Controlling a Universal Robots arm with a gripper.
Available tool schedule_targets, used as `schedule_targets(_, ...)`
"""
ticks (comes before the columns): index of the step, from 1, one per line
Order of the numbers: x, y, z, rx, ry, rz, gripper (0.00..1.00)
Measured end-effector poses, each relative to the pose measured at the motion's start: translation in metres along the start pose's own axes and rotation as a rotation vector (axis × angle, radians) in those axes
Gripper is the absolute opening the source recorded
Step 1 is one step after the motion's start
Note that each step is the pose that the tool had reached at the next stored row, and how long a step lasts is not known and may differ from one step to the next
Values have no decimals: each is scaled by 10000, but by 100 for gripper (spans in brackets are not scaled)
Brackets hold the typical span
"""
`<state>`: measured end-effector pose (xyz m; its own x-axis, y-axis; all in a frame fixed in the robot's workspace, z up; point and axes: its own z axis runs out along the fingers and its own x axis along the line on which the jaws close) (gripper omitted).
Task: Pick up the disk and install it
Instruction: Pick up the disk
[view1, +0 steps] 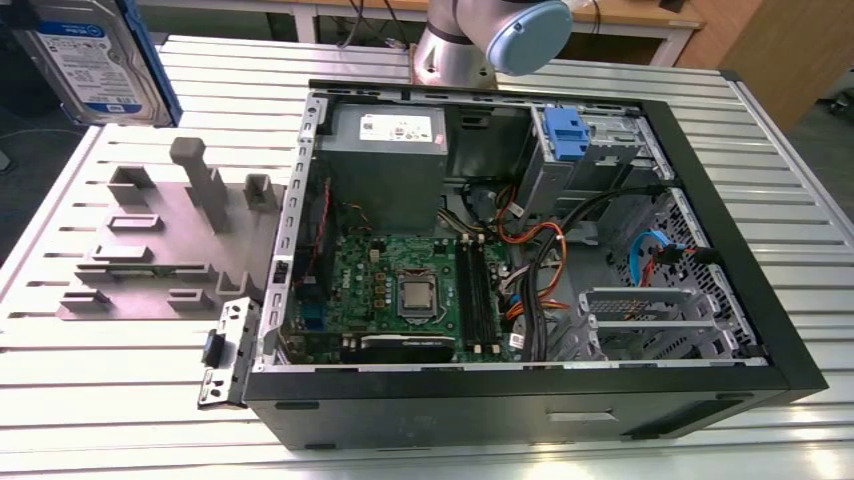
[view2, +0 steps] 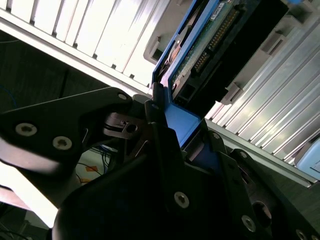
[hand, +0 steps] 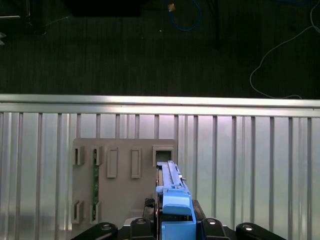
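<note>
Fingers (view2: 161, 120): closed on the disk (view2: 210, 45), clamped on the end of its blue carrier. The second wrist view shows a black finger pressed against each side of the blue plastic.
Disk, exterior view: the label side of the disk (view1: 91, 62) faces the camera. It is held up in the air, higher than the grey fixture (view1: 160, 250) and toward the exterior view's left of it.
Disk, first wrist view: edge-on, with the blue rail uppermost (hand: 175, 200). It overlaps one corner of the fixture (hand: 115, 175); I cannot judge its height above the fixture here.
Disk, second wrist view: circuit-board side, with a connector row along one edge.
Fixture: lies flat on the slatted desk (view1: 134, 400).
Computer case (view1: 467, 400): open, just beside the fixture on the exterior view's right.
Drive bay (view1: 566, 135): blue-latched, inside the case, well apart from the fixture.
Floor (hand: 125, 50): dark, beyond the desk edge past the fixture, in the first wrist view.
</note>
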<state>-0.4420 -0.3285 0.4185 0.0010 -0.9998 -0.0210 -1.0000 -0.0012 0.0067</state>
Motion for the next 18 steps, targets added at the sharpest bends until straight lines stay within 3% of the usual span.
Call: schedule_targets(18,-1,0,-34,0,0,0,37)
